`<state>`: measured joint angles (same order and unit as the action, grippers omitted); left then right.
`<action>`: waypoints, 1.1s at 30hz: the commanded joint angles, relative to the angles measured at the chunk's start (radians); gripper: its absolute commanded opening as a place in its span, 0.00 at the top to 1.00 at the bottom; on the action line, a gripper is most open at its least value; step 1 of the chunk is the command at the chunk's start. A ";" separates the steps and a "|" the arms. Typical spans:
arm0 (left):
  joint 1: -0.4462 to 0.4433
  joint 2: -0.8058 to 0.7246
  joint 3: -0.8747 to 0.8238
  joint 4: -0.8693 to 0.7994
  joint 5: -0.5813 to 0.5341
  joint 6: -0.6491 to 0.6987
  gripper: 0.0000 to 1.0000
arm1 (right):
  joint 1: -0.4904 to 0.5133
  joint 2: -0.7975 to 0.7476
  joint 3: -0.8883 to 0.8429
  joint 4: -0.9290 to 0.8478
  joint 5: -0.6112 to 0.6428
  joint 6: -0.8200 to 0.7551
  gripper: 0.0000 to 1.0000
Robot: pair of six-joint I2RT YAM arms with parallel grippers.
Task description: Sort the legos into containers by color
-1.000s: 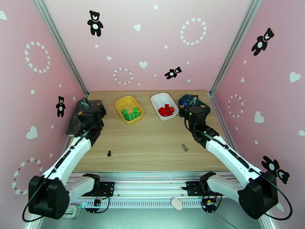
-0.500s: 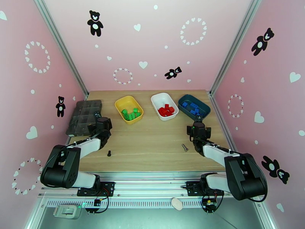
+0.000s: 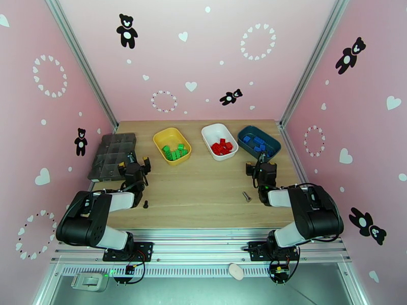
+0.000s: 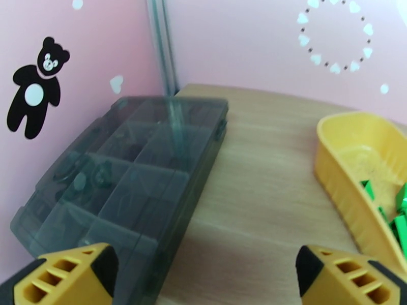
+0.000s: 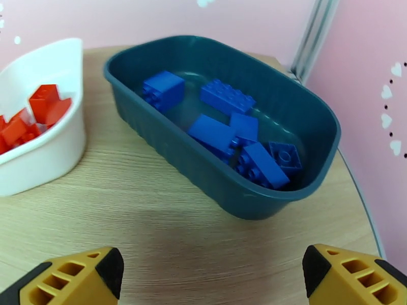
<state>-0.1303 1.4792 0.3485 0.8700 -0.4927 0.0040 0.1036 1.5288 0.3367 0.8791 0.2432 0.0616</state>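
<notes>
With the left gripper point(image 4: 203, 270) and right gripper point(image 5: 213, 273) empty, jaws apart, a low forward sweep could knock the organizer tray point(image 4: 127, 179) or the teal tub point(image 5: 203, 163) holding blue legos point(image 5: 219, 133); green legos point(image 3: 174, 151) sit in the yellow tub point(image 3: 163, 135), red legos point(image 3: 222, 147) in the white tub point(image 3: 212, 130).

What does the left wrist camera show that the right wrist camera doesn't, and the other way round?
Left wrist: the dark grey organizer tray by the pink wall, and the yellow tub with green legos. Right wrist: the teal tub holding blue legos, and the white tub of red legos to its left. Both: the wooden table and an open, empty gripper, the left gripper and the right gripper.
</notes>
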 commanded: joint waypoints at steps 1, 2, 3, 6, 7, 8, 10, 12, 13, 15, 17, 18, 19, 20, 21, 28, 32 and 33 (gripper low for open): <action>0.007 -0.008 -0.053 0.127 0.065 0.025 0.02 | 0.006 -0.016 -0.046 0.119 -0.071 -0.038 0.01; 0.007 -0.005 -0.066 0.155 0.075 0.029 0.02 | 0.012 -0.020 -0.055 0.128 -0.079 -0.052 0.01; 0.008 0.005 -0.078 0.182 0.090 0.030 0.02 | 0.021 -0.018 -0.054 0.127 -0.079 -0.062 0.01; 0.012 0.097 -0.075 0.302 0.108 0.058 0.01 | 0.014 -0.010 -0.001 0.032 -0.076 -0.051 0.01; 0.024 0.052 -0.043 0.169 0.122 0.021 0.02 | 0.007 -0.003 0.026 -0.007 -0.069 -0.039 0.01; 0.051 0.048 -0.003 0.066 0.145 -0.006 0.01 | -0.003 0.003 0.060 -0.061 -0.060 -0.017 0.01; 0.075 0.055 0.004 0.068 0.160 -0.025 0.02 | -0.042 0.004 0.076 -0.088 -0.099 0.013 0.01; 0.080 0.058 0.004 0.069 0.165 -0.029 0.02 | -0.042 0.008 0.078 -0.089 -0.100 0.014 0.01; 0.080 0.051 0.007 0.050 0.167 -0.033 0.02 | -0.044 0.008 0.080 -0.092 -0.102 0.016 0.01; 0.083 0.053 0.007 0.054 0.160 -0.037 0.02 | -0.046 0.005 0.077 -0.089 -0.102 0.017 0.01; 0.083 0.053 0.008 0.056 0.159 -0.038 0.02 | -0.045 0.003 0.072 -0.083 -0.101 0.015 0.01; 0.083 0.052 0.007 0.049 0.160 -0.038 0.02 | -0.046 0.002 0.070 -0.078 -0.102 0.015 0.01; 0.083 0.053 0.007 0.055 0.160 -0.038 0.01 | -0.046 0.000 0.068 -0.077 -0.101 0.014 0.01; 0.083 0.051 0.008 0.051 0.160 -0.038 0.02 | -0.041 -0.002 0.066 -0.071 -0.088 0.011 0.01; 0.083 0.053 0.008 0.054 0.160 -0.038 0.02 | -0.027 0.000 0.062 -0.062 -0.063 0.006 0.01; 0.083 0.053 0.007 0.053 0.160 -0.038 0.02 | -0.035 0.000 0.074 -0.087 -0.103 0.003 0.01; 0.083 0.053 0.007 0.054 0.160 -0.038 0.02 | -0.036 0.002 0.075 -0.090 -0.105 0.003 0.01; 0.083 0.053 0.006 0.054 0.161 -0.038 0.02 | -0.036 0.001 0.076 -0.091 -0.106 0.003 0.01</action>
<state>-0.0536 1.5410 0.3454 0.9272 -0.3496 -0.0231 0.0677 1.5291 0.4015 0.8055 0.1467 0.0639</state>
